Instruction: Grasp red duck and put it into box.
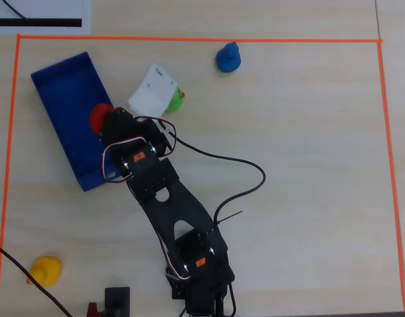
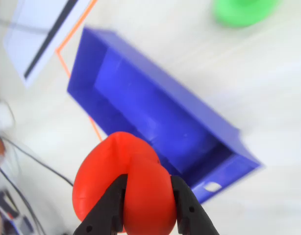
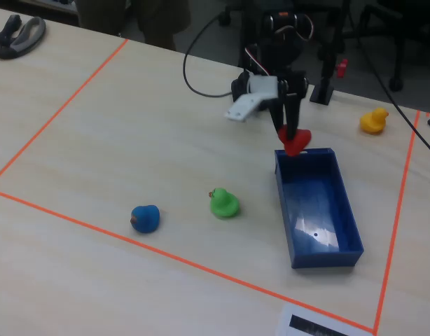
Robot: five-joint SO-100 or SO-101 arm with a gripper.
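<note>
The red duck (image 2: 126, 186) is clamped between my gripper's (image 2: 148, 193) two black fingers, filling the bottom of the wrist view. In the overhead view the red duck (image 1: 99, 117) shows over the dark-blue box (image 1: 65, 99), just ahead of the arm's wrist. From the fixed view the red duck (image 3: 294, 142) hangs in the gripper (image 3: 292, 133) above the near-arm end of the box (image 3: 341, 210). The box (image 2: 155, 107) lies open and empty below, its floor visible in the wrist view.
A green duck (image 3: 224, 204) sits left of the box, a blue duck (image 3: 145, 218) further left, and a yellow duck (image 3: 373, 121) stands near the arm's base. Orange tape (image 1: 189, 39) outlines the work area. A black cable (image 1: 222, 158) trails beside the arm.
</note>
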